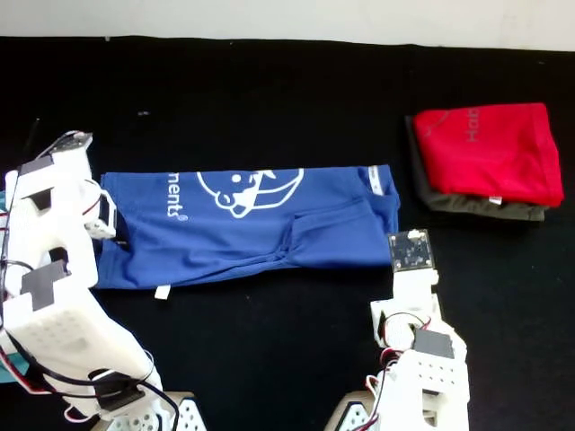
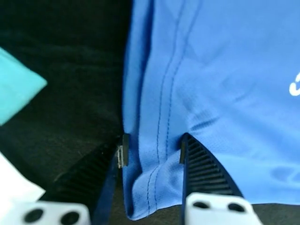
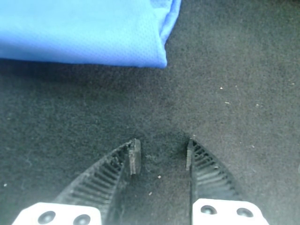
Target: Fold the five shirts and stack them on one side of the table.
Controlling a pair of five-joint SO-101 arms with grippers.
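Observation:
A blue shirt (image 1: 243, 224) with white print lies folded into a long band across the middle of the black table (image 1: 269, 350). My left gripper (image 2: 152, 150) is open at the shirt's left end, its fingers astride the stitched hem (image 2: 161, 122), with fabric lying between them. My right gripper (image 3: 161, 154) is open over bare table, just short of the blue shirt's near right corner (image 3: 157, 58), and holds nothing. At the far right a folded red shirt (image 1: 494, 148) rests on top of a folded dark grey shirt (image 1: 490, 209).
Teal fabric (image 2: 16, 89) lies off the blue shirt's left end, beside the left arm (image 1: 54, 269). The right arm (image 1: 418, 350) stands at the front right. Bare table runs along the back and across the front middle.

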